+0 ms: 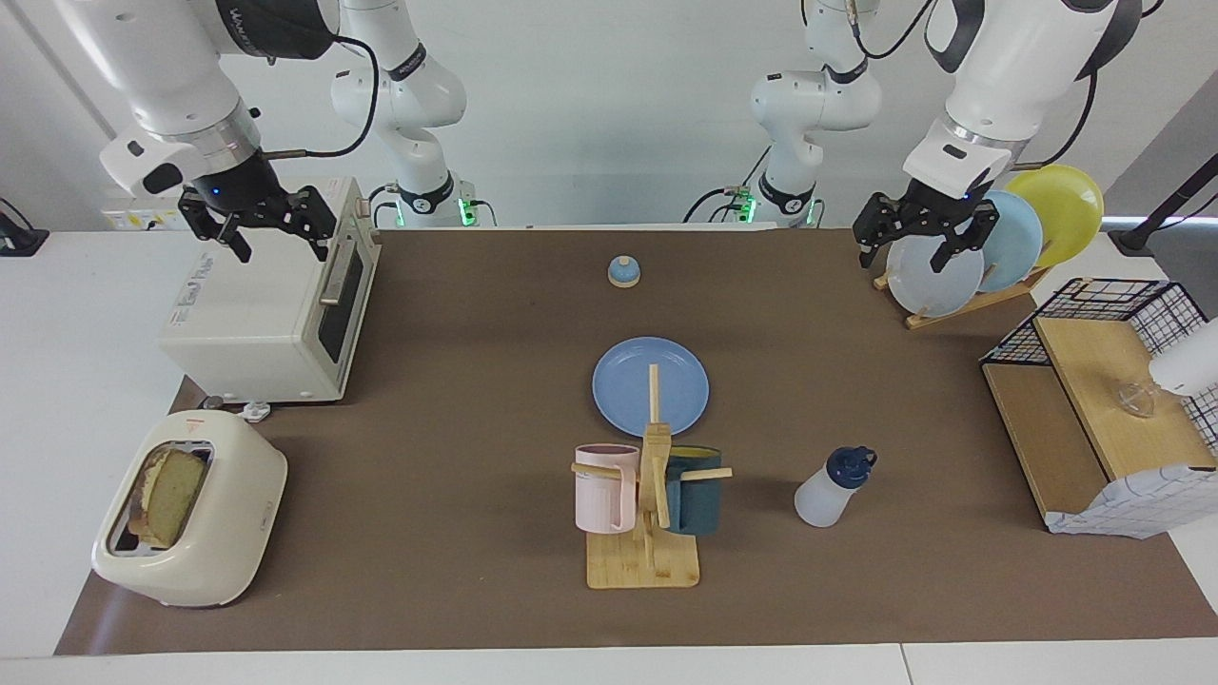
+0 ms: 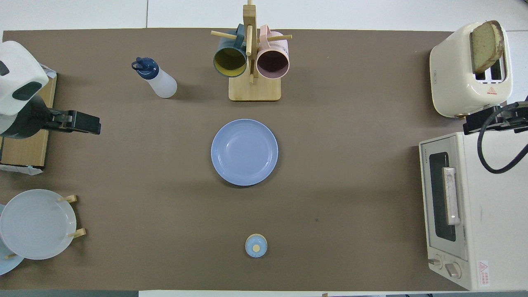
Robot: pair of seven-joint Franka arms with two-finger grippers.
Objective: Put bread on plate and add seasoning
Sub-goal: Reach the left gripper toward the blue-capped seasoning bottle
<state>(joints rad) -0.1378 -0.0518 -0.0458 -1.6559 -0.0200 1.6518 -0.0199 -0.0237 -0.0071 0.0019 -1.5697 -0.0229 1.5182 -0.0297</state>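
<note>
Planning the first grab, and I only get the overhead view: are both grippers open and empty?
Observer: The right gripper is open and empty, raised above the toaster oven.
Operator: And the left one?
Observer: The left gripper is also open and empty, raised near the plate rack.
Operator: I see two plates in that rack. Any more?
Observer: Yes, a third one, the yellow plate, stands at the end of the row.
</note>
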